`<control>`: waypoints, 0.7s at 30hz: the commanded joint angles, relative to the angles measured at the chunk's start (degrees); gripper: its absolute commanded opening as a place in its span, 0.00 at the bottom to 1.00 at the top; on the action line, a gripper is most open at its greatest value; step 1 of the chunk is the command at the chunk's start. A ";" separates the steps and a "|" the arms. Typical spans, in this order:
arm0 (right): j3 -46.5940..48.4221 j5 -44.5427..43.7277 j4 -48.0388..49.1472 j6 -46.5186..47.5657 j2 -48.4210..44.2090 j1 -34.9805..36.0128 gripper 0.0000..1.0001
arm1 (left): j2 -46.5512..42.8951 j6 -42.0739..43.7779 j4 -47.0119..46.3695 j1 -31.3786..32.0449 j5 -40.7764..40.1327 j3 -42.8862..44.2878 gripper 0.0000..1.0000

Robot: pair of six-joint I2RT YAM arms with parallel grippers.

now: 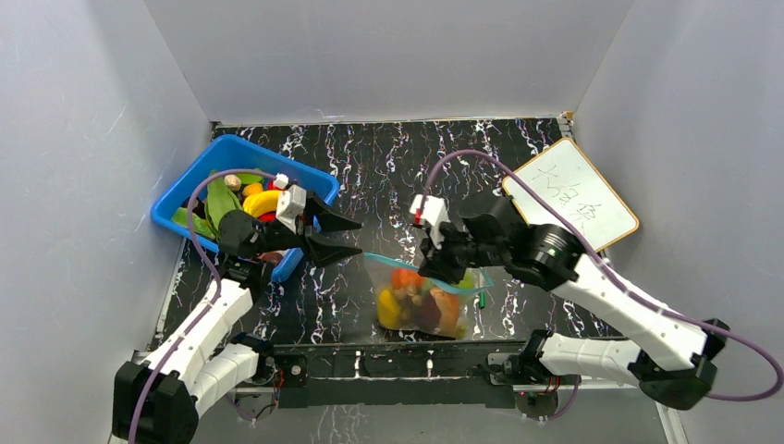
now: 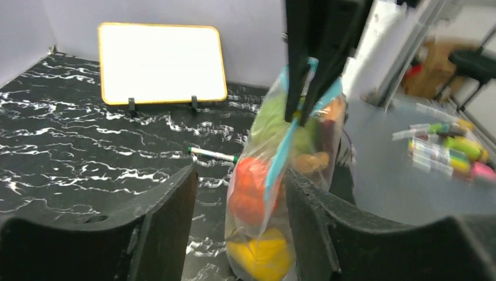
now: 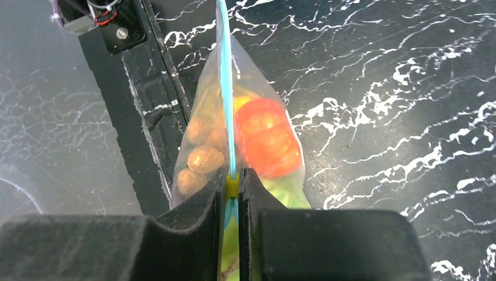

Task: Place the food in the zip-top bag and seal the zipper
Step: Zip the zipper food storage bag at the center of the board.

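Note:
The clear zip-top bag hangs upright at the table's front centre, holding food: a red-orange piece, a yellow piece, green and brown pieces. My right gripper is shut on the yellow slider of the teal zipper, which runs straight away from its fingers. My left gripper is open and empty, just left of the zipper's free end. In the left wrist view the bag shows between the spread fingers, close to the right one. More food lies in the blue bin.
The blue bin stands at the back left, under the left arm. A whiteboard stands at the back right. A green-capped pen lies right of the bag. The table's black front rail runs just beside the bag.

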State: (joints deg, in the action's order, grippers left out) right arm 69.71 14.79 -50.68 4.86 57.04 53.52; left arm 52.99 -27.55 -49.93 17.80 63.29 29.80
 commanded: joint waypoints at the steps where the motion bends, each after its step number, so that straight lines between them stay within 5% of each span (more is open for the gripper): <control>1: 6.29 5.66 9.07 2.99 3.65 -0.08 0.00 | -2.63 24.35 25.23 0.15 13.16 9.99 0.58; 4: 8.07 6.39 10.46 3.71 6.34 -0.09 0.00 | -2.35 41.80 52.71 0.14 13.87 16.44 0.62; 6: 9.38 7.30 10.79 4.23 8.39 -0.08 0.00 | -1.04 46.46 60.30 0.13 13.87 19.05 0.66; 14: 12.04 10.41 13.47 5.24 12.64 -0.10 0.00 | 3.18 56.36 73.94 0.13 10.90 24.99 0.63; 21: 13.08 12.23 13.96 6.02 13.66 -0.13 0.00 | 5.97 61.52 78.70 0.13 13.21 26.80 0.42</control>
State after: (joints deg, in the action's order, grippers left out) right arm 78.54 23.75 -43.44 9.58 72.07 53.52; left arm 58.94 28.16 24.56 17.91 72.88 54.74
